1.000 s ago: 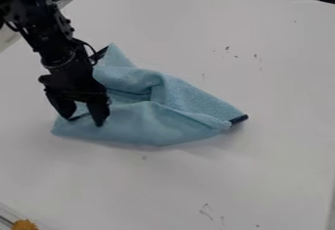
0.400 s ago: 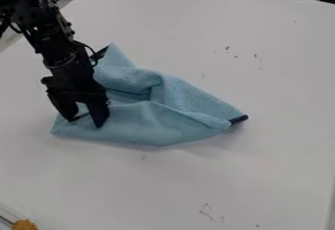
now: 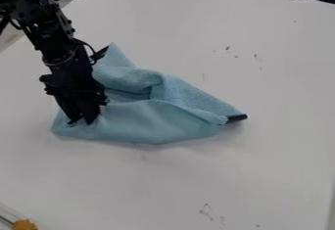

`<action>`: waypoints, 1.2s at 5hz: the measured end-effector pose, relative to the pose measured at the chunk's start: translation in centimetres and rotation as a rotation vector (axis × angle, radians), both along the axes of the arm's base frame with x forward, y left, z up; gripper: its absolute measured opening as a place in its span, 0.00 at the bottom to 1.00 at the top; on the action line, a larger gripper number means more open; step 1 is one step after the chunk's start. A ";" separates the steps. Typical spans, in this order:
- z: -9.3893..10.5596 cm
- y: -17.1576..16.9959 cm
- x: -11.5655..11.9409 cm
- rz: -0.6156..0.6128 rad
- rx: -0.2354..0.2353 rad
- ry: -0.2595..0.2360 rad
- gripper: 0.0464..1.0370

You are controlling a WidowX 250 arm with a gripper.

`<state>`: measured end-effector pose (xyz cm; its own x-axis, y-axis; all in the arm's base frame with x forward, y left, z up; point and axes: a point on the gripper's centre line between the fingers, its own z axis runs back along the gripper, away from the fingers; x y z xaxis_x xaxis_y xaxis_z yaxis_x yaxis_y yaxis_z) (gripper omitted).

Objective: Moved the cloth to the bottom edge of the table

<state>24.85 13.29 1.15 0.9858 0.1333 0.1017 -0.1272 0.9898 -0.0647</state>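
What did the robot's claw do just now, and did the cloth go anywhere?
The gripper brought its fingers together at the left part of the blue cloth, and seems to have pinched it. The cloth stayed in almost the same place. The orange thing in the corner stayed too.

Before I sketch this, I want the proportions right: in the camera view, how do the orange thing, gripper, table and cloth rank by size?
Largest to smallest:
1. White table
2. Blue cloth
3. Black gripper
4. Orange thing, cut off by the bottom edge, judging its visible part
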 end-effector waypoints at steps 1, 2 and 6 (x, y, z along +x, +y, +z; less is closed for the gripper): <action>0.0 -0.2 0.1 -0.003 -0.006 -0.013 0.12; 0.2 -0.7 -0.1 -0.010 -0.009 -0.029 0.03; 2.0 -3.1 -4.6 -0.635 0.149 -0.205 0.01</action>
